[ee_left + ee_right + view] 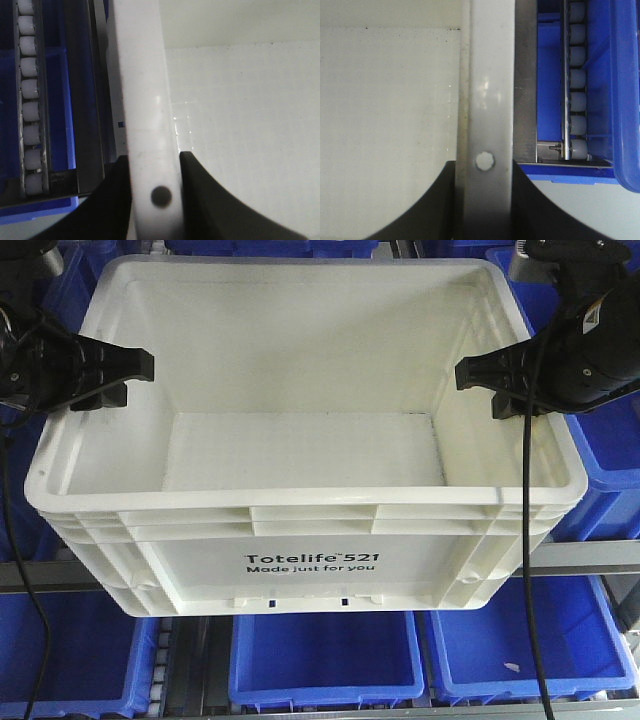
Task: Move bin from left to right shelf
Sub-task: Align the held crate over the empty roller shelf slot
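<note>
The bin (pixel 300 560) (ribbed white plastic, floor bare) is clamped at its side rims by the left gripper (pixel 120 380) and the right gripper (pixel 485 388).

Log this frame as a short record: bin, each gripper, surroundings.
bin: white, empty, "Totelife 521" print facing the front camera
left gripper: one finger on each side of the bin's left rim, shut on it
right gripper: same on the right rim
surroundings: blue bins behind and below; roller tracks outside both rims
support: cannot tell whether the bin rests on the shelf
</note>
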Motion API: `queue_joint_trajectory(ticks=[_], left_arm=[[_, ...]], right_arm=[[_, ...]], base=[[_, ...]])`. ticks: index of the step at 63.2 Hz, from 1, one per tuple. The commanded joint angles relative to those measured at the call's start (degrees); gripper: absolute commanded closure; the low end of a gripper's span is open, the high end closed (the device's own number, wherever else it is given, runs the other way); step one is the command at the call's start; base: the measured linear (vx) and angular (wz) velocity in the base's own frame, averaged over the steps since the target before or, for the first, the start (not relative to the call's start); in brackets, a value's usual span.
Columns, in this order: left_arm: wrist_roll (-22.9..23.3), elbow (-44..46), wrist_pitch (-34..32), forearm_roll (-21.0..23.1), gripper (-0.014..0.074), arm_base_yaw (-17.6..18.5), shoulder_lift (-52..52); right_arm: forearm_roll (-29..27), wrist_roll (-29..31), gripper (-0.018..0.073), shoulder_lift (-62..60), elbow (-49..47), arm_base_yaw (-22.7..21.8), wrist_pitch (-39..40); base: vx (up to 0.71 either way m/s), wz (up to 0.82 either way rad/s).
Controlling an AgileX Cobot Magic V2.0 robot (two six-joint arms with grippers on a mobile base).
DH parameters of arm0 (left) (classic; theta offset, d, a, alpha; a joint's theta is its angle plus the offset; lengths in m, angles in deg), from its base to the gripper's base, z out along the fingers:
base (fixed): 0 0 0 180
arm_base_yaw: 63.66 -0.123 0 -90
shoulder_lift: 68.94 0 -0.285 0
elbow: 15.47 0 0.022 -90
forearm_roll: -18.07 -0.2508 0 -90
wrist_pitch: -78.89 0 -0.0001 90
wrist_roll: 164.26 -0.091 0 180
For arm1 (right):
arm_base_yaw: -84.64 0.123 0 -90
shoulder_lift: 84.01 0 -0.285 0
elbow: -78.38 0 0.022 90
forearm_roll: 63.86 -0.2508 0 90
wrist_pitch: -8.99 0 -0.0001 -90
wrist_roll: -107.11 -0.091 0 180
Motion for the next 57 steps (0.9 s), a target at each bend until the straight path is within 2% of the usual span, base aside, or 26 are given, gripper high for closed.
queue_joint_trajectory(ticks=[1,57], left_arm=[[-2.4,2.3,-4.7,-1.7,0.0461,-0.2,3.1],[-2.4,2.3,-4.7,-1.7,0.0461,-0.2,3.1]], right_arm=[[6.6,-0.6,0.046,-2.5,-2.0,-1.1,5.9],[6.6,-0.6,0.046,-2.5,-2.0,-1.1,5.9]], base=[[0.1,0.02],[0.09,0.01]])
